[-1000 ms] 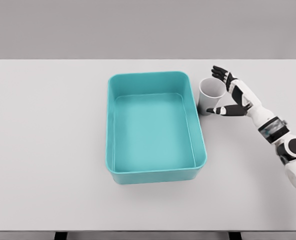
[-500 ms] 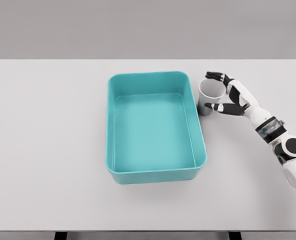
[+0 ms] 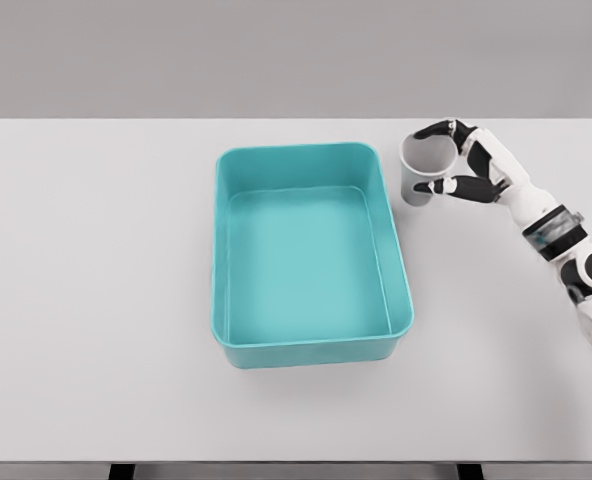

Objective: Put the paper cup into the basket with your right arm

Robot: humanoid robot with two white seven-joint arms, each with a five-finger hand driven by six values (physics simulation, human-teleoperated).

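A white paper cup (image 3: 419, 167), upright and open at the top, is held just right of the teal basket's far right corner. My right hand (image 3: 438, 160) wraps it from the right, fingers curled over the far rim and thumb (image 3: 438, 187) pressed on the near side. The cup looks lifted a little off the white table. The teal rectangular basket (image 3: 222, 262) sits in the middle of the table and holds nothing. The right arm comes in from the right edge. No left arm shows.
The white table (image 3: 96, 300) spans the view, with its front edge near the bottom of the picture. A grey wall lies behind it. The basket's right wall (image 3: 397, 262) rises just left of the cup.
The right hand went from open beside the cup to closed around it. Hand and cup have since moved up and slightly away from the near edge.
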